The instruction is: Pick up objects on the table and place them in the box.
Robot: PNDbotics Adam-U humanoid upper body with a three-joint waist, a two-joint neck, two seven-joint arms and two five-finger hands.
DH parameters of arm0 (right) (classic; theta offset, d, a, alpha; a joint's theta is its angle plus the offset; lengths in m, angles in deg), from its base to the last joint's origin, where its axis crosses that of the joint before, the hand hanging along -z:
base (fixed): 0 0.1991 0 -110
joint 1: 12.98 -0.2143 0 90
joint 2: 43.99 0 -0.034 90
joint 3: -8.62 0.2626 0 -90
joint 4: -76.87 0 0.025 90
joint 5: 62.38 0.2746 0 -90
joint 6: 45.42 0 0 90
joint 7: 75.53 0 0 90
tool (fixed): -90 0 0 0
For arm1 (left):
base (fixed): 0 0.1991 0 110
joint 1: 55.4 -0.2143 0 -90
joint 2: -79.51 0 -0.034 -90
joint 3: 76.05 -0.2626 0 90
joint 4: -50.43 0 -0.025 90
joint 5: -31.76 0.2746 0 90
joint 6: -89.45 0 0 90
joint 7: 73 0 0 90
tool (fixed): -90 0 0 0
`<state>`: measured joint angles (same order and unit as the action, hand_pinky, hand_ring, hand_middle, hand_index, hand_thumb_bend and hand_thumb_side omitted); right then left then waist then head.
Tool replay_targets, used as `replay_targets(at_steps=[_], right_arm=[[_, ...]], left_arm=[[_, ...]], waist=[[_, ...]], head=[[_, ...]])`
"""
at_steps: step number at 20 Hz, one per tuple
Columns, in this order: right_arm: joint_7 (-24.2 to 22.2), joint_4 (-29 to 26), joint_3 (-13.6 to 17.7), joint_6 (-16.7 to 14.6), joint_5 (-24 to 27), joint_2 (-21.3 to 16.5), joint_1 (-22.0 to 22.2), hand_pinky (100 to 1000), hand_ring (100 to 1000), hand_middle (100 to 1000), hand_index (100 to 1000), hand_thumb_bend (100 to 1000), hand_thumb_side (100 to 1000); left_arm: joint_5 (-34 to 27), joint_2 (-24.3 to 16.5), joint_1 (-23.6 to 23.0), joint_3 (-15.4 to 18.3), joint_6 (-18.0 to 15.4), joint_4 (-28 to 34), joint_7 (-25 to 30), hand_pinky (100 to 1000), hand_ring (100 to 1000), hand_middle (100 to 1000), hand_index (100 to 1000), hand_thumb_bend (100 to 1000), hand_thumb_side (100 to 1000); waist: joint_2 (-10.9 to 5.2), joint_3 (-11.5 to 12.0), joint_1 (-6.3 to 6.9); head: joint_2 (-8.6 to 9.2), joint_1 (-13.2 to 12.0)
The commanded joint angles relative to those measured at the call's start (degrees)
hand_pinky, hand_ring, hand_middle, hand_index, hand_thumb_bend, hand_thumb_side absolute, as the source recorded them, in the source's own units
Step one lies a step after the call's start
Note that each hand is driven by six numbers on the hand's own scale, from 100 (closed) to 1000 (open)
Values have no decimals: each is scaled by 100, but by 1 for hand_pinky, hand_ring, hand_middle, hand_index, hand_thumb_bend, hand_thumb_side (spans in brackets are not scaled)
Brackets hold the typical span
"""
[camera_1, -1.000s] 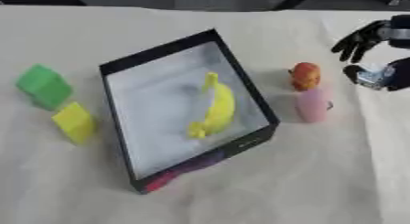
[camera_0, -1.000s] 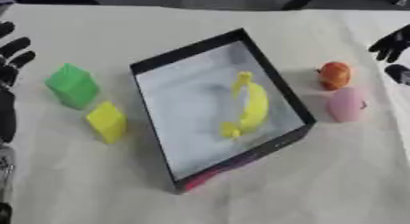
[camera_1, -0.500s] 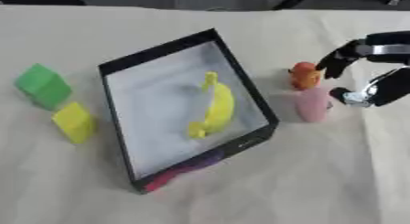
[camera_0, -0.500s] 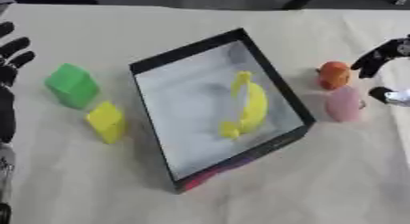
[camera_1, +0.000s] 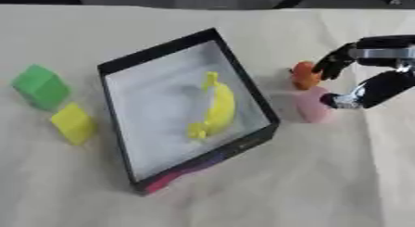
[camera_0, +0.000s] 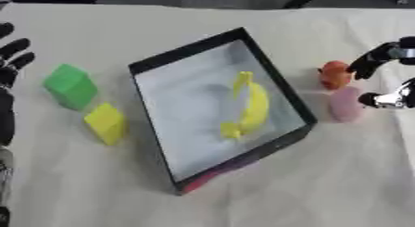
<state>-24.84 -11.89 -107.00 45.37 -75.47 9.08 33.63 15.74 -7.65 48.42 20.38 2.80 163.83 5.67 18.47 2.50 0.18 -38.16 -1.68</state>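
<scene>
The right hand point(camera_1: 366, 75), fingers spread apart and holding nothing, had dropped from the table's two o'clock edge to bracket the small orange rounded object point(camera_1: 304, 75) and pale pink rounded object point(camera_1: 311, 105), both just outside the black-walled, white-floored box point(camera_1: 243, 85) at three o'clock. A grasp looked imminent. A yellow banana point(camera_1: 214, 108) already lay inside.

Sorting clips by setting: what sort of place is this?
Probably a robot test bench: a cloth-covered table with toy-like items, a green block and a yellow banana in a black box.

No readable text — none anywhere
</scene>
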Motion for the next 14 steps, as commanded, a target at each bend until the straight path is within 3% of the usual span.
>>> replay_targets(at_steps=[1,5,14], right_arm=[[6,-273,3,224,-88,-110,-44,928,806,741,890,298,509],[85,-488,-42,459,-110,-130,50,930,809,745,905,288,503],[744,-1196,-130,1155,11,-389,381,923,802,737,899,271,471]], left_arm=[[17,-112,15,-10,-1,118,35,813,775,791,836,207,940],[21,-110,20,-15,-1,118,45,813,775,792,834,207,939],[23,-125,28,-48,8,118,85,813,775,792,829,206,940]], waist=[[-202,-2,-3],[-192,3,-5],[-186,15,-15]], head=[[36,21],[44,24],[71,32]])
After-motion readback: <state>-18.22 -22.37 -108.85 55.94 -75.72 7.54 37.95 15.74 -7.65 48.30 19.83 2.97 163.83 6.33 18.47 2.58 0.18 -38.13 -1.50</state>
